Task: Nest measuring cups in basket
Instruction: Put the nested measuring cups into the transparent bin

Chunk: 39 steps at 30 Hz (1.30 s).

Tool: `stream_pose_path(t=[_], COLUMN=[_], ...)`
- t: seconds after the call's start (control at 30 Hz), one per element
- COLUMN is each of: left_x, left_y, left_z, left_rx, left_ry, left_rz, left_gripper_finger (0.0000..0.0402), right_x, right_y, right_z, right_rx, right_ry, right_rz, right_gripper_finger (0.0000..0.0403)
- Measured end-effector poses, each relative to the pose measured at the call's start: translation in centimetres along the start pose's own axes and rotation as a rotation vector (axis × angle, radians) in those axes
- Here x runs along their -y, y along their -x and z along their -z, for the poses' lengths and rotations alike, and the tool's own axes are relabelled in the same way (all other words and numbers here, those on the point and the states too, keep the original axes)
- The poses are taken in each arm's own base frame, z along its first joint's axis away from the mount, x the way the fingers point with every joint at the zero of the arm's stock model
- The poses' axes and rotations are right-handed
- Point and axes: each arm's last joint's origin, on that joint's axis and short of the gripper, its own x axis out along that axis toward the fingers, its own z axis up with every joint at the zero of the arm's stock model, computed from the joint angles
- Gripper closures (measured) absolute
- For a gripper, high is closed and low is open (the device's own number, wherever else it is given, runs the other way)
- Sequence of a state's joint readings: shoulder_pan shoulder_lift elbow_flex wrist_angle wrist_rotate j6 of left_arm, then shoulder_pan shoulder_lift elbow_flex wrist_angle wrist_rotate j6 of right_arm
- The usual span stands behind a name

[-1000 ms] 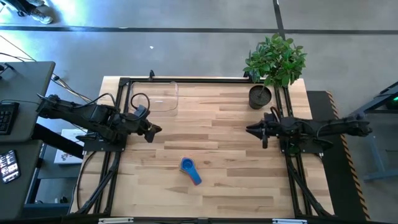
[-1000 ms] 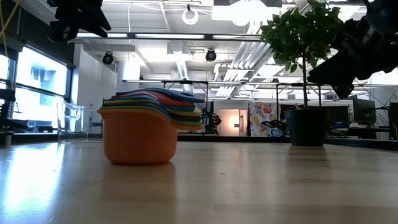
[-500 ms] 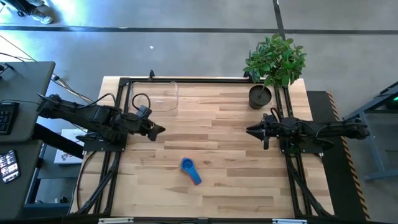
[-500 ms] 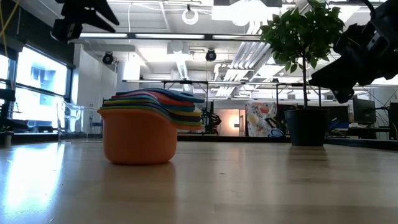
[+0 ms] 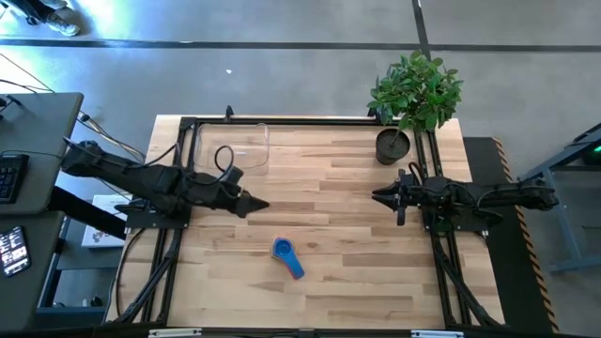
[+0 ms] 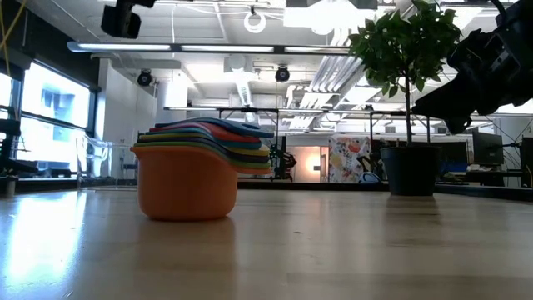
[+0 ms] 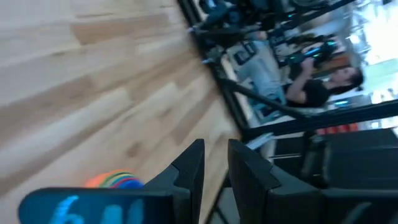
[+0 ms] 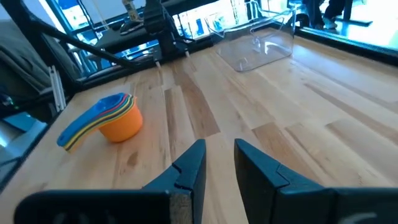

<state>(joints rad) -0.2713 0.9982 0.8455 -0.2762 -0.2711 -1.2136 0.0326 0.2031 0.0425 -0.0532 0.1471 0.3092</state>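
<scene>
The nested stack of measuring cups [image 5: 286,255] is sitting on the wooden table [image 5: 357,282], well apart from the clear basket [image 5: 246,145] at the far left corner. The left gripper [image 5: 258,204] is hovering between them, its fingers slightly apart and holding nothing. It should be descending squarely over the stack's rim. The right gripper [image 5: 379,197] is waiting, a little open and also holding nothing.

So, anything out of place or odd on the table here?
Nothing damaged or spilled. The measuring cups already sit nested in one neat stack on the bare table, not in the clear basket, which is empty at the far left corner.
</scene>
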Motion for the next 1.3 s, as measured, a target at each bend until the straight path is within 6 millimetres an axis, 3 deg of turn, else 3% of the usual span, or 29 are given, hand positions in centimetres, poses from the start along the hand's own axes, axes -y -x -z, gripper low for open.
stream_pose_path(t=[0.23, 0.47, 0.73, 0.93, 1.13, 1.3], left_x=[2.0, 3.6, 4.4, 6.9, 8.9, 9.4], left_y=[-1.5, -2.7, -4.5, -5.4, -6.5, -7.6], left_z=[1.4, 4.2, 7.4, 8.6, 8.7, 7.7], left_rx=[0.000, -0.049, -0.116, -0.133, -0.159, -0.133], left_ry=[-0.004, -0.047, -0.067, -0.114, -0.191, -0.250], left_rz=[0.165, 0.288, 0.331, 0.364, 0.244, 0.046], left_gripper_finger=[0.0339, 0.0339, 0.0339, 0.0339, 0.0339, 0.0339], right_x=[0.0, 0.0, 0.0, 0.0, 0.0, 0.0], right_y=[0.0, 0.0, 0.0, 0.0, 0.0, 0.0], right_z=[0.0, 0.0, 0.0, 0.0, 0.0, 0.0], right_rx=[-0.001, -0.001, -0.001, -0.002, -0.002, -0.002], right_ry=[-0.029, -0.029, -0.030, -0.030, -0.030, -0.030], right_rz=[-0.001, 0.000, 0.000, 0.000, 0.000, 0.000], right_gripper_finger=[0.0327, 0.0327, 0.0327, 0.0327, 0.0327, 0.0327])
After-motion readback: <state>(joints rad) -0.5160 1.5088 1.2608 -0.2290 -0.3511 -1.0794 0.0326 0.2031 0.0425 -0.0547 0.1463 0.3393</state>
